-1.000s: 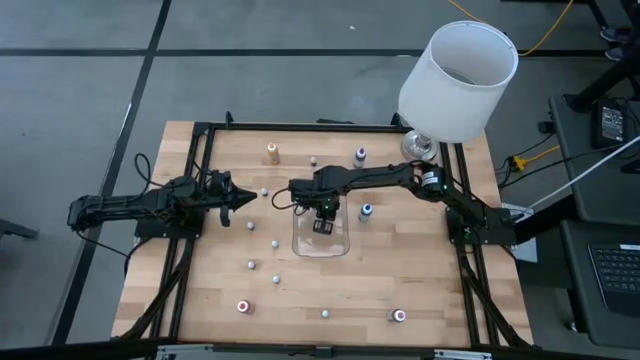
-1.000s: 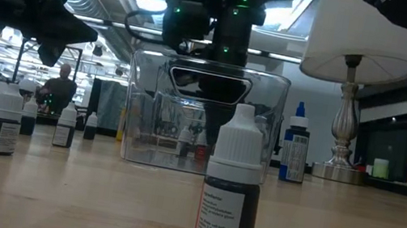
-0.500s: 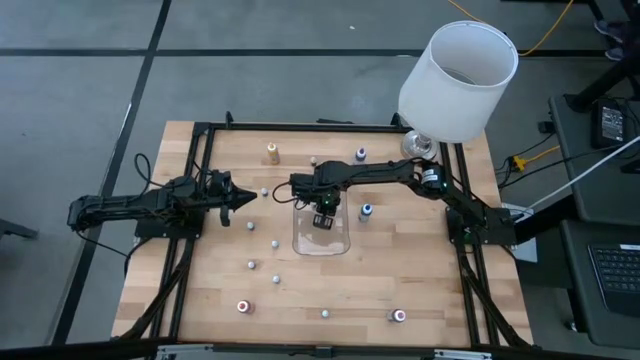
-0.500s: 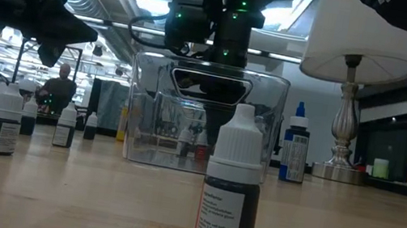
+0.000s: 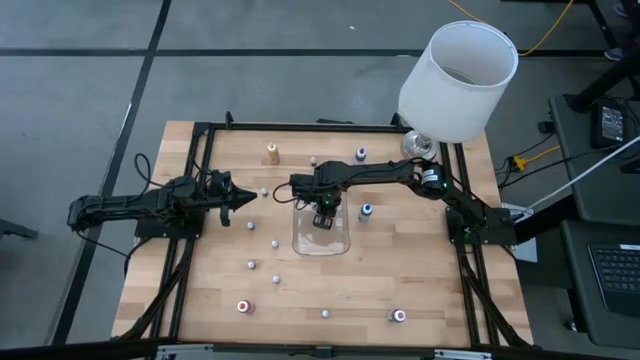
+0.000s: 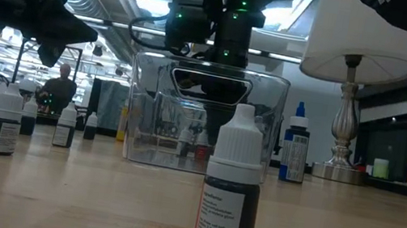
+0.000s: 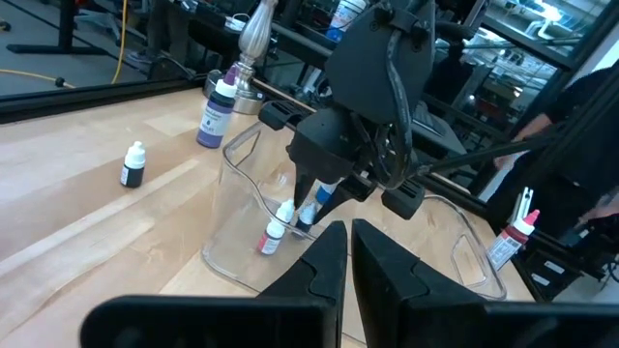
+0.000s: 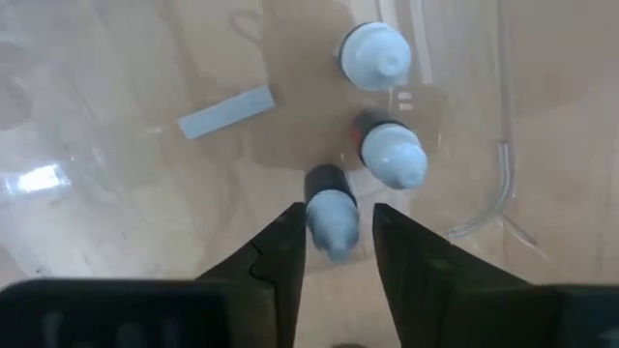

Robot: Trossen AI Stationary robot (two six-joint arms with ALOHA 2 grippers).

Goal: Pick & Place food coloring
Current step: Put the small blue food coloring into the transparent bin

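Observation:
My right gripper (image 5: 322,215) points down into the clear tray (image 5: 345,248), open. A small dark bottle with a white cap (image 8: 332,211) sits tilted between its fingers (image 8: 338,253), just above the tray floor. Two more white-capped bottles (image 8: 375,53) (image 8: 392,155) stand on the tray floor beyond it. The left wrist view shows the same gripper (image 7: 319,198) over these bottles (image 7: 276,227). Several other food coloring bottles stand scattered on the table, such as a yellow one (image 5: 272,152) and a red one (image 5: 242,306). My left gripper (image 5: 240,197) waits shut and level at the table's left. My right gripper has the dark bottle's cap end (image 8: 334,232) between its fingers from above. A gap shows between the bottle and one finger (image 8: 392,256). I cannot tell whether the other finger (image 8: 285,256) touches it.
A lamp with a big white shade (image 5: 458,80) stands at the far right corner. Blue bottles (image 5: 361,154) (image 5: 367,210) stand right of the tray. A dark bottle (image 6: 230,192) stands close to the low camera. The black frame rails (image 5: 200,160) run along the table's sides.

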